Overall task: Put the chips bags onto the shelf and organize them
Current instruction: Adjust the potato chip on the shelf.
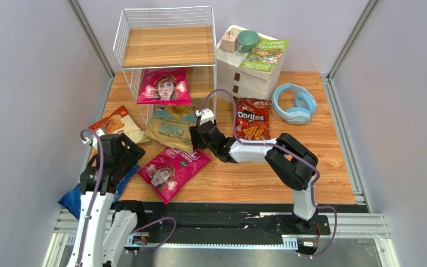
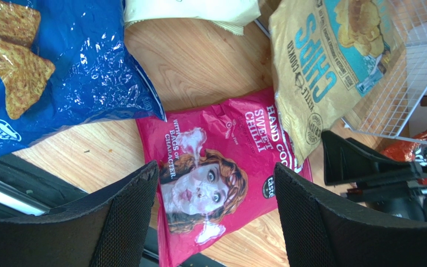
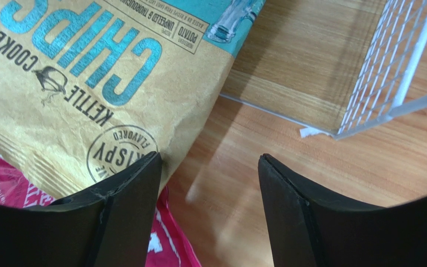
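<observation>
Close under the right wrist camera, the right gripper (image 3: 209, 167) stands open, one finger at the corner of the kettle-cooked CHIPS bag (image 3: 76, 83), whose far end overlaps the shelf's (image 1: 165, 47) bottom tier. The left gripper (image 2: 216, 172) hangs open above the magenta sweet chilli bag (image 2: 221, 128). Another magenta bag (image 1: 164, 86) is already shelved. I judge the CHIPS bag is the step in hand. Next I'd straddle its edge, pinch gently and slide it inward.
</observation>
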